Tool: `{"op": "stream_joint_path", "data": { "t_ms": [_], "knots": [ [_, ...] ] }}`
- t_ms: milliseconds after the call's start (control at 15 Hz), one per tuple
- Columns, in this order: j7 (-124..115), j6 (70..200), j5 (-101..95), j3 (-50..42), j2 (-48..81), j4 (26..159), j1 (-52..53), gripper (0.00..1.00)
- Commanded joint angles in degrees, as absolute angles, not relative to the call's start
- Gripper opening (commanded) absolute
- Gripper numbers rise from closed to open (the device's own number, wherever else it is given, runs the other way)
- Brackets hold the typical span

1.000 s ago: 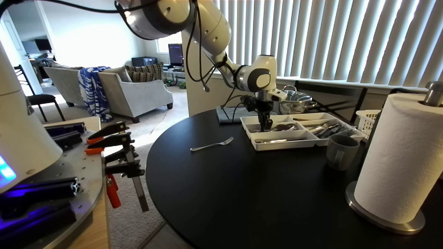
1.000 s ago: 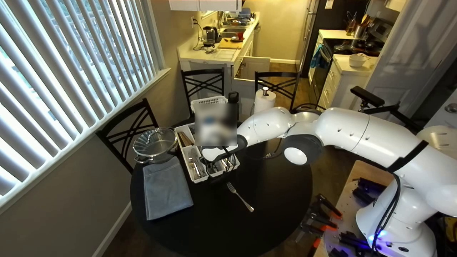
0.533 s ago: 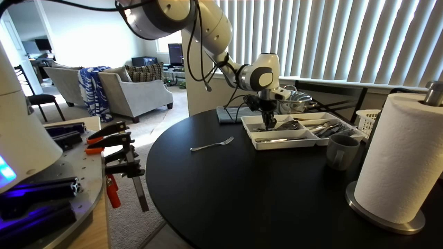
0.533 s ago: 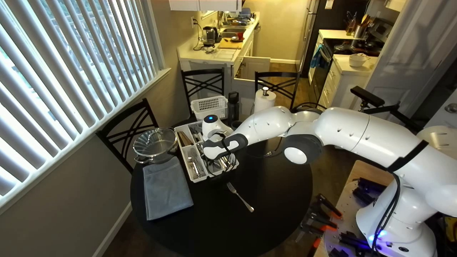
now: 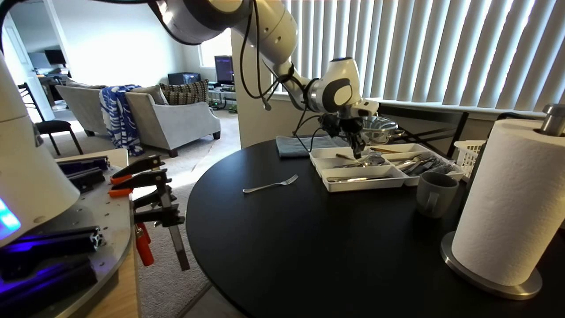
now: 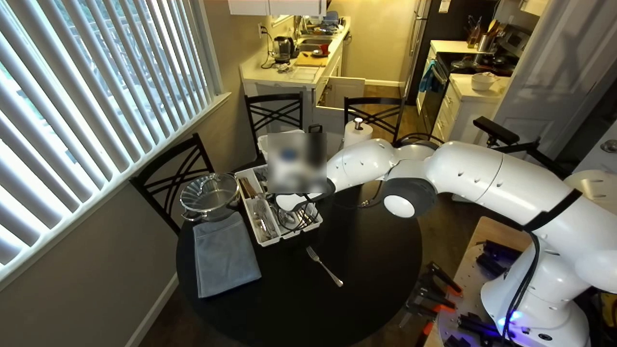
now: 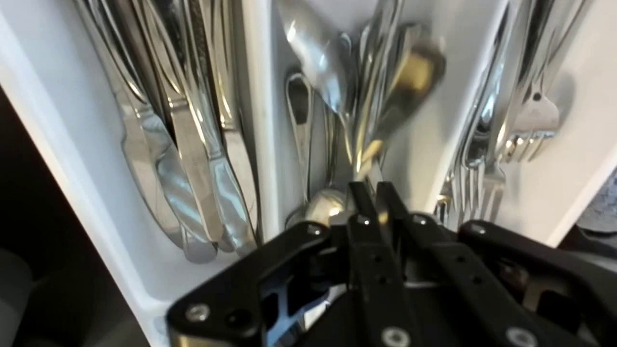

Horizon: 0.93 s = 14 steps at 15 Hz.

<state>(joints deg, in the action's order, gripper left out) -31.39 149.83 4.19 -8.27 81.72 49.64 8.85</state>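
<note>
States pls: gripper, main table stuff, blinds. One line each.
gripper: nearly shut, seemingly on a spoon
cutlery tray: uncovered, loaded
fork: lying loose on the table
pot: lidded
grey cloth: folded, flat
mug: upright
paper towel roll: standing upright
white basket: upright, inside not visible
blinds: drawn, slats tilted partly open

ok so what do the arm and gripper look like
The arm is white and rounded, with dark grey joint caps bearing pale discs, a black strap and black cables. Its base shows a blue light. The gripper is black and angular, with slim fingers and silvery screws.
</note>
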Motion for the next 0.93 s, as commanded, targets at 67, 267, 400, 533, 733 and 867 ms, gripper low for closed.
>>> {"op": "stream_joint_path", "data": {
  "t_ms": [67, 267, 400, 533, 733, 867],
  "knots": [
    [-31.13, 153.87, 4.18, -8.70, 76.00, 57.17, 9.82, 0.03],
    [-30.48, 153.36, 4.41, -7.88, 75.34, 58.03, 9.50, 0.03],
    [-30.32, 152.57, 4.40, -7.60, 75.24, 58.51, 9.39, 0.03],
    [-29.97, 152.17, 4.52, -7.00, 75.41, 58.84, 9.21, 0.03],
    [-29.50, 151.50, 4.63, -5.87, 76.57, 58.08, 8.86, 0.42],
    [-29.33, 150.85, 4.62, -4.99, 77.26, 57.39, 8.59, 0.54]
  ]
}}
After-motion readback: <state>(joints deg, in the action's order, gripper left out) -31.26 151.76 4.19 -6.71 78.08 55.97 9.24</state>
